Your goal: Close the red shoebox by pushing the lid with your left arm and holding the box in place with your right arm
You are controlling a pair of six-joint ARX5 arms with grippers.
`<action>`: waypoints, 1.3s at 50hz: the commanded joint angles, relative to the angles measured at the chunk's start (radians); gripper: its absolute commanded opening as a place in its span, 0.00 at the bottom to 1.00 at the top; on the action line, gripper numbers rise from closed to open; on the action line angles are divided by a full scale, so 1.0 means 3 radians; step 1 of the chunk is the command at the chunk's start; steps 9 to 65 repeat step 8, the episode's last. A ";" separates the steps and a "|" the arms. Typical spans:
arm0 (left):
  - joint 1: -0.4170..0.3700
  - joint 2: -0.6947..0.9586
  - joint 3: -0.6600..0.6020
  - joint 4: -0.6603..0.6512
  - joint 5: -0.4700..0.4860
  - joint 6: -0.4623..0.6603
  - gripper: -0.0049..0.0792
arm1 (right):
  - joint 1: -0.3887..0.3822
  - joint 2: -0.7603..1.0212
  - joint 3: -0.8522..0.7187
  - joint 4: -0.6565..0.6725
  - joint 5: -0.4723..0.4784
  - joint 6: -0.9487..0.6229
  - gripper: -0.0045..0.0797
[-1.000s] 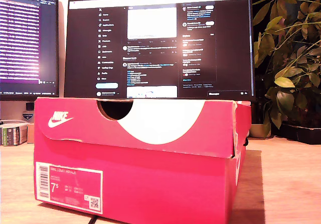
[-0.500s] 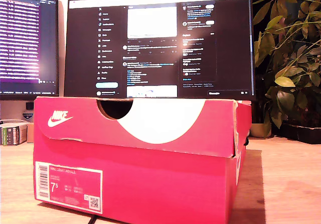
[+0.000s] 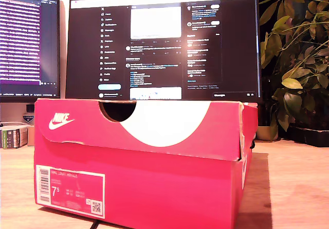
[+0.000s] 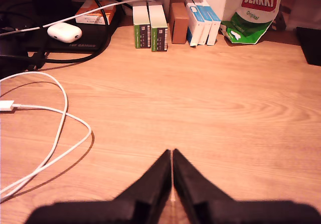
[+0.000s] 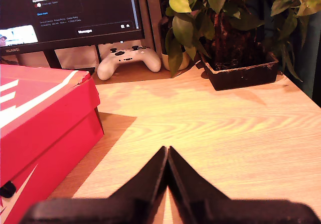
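The red shoebox (image 3: pixel 139 188) stands on the wooden desk (image 3: pixel 293 188) with its lid (image 3: pixel 139 126) down; my first gripper (image 4: pixel 172 171) hangs clenched and empty over bare wood beside a white cable (image 4: pixel 45 133); my second gripper (image 5: pixel 167 169), likewise clenched, hovers just off the box's corner edge, bare desk stretching toward the potted plant (image 5: pixel 235 38).

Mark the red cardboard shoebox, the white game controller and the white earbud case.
Red cardboard shoebox (image 3: pixel 154 188), exterior view, front wall.
White game controller (image 5: pixel 129 62), second wrist view, body centre.
White earbud case (image 4: pixel 64 32), first wrist view, top.
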 commanded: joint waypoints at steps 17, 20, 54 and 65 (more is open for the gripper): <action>-0.0006 -0.0028 -0.0086 -0.0020 -0.0011 0.0011 0.04 | 0.0022 0.0020 -0.0060 0.0036 0.0009 0.0000 0.04; -0.0006 -0.0028 -0.0086 -0.0020 -0.0011 0.0011 0.04 | 0.0022 0.0020 -0.0060 0.0036 0.0009 0.0000 0.04; -0.0006 -0.0028 -0.0086 -0.0020 -0.0011 0.0011 0.04 | 0.0022 0.0020 -0.0060 0.0036 0.0009 0.0000 0.04; -0.0006 -0.0028 -0.0086 -0.0020 -0.0011 0.0011 0.04 | 0.0022 0.0020 -0.0060 0.0036 0.0009 0.0000 0.04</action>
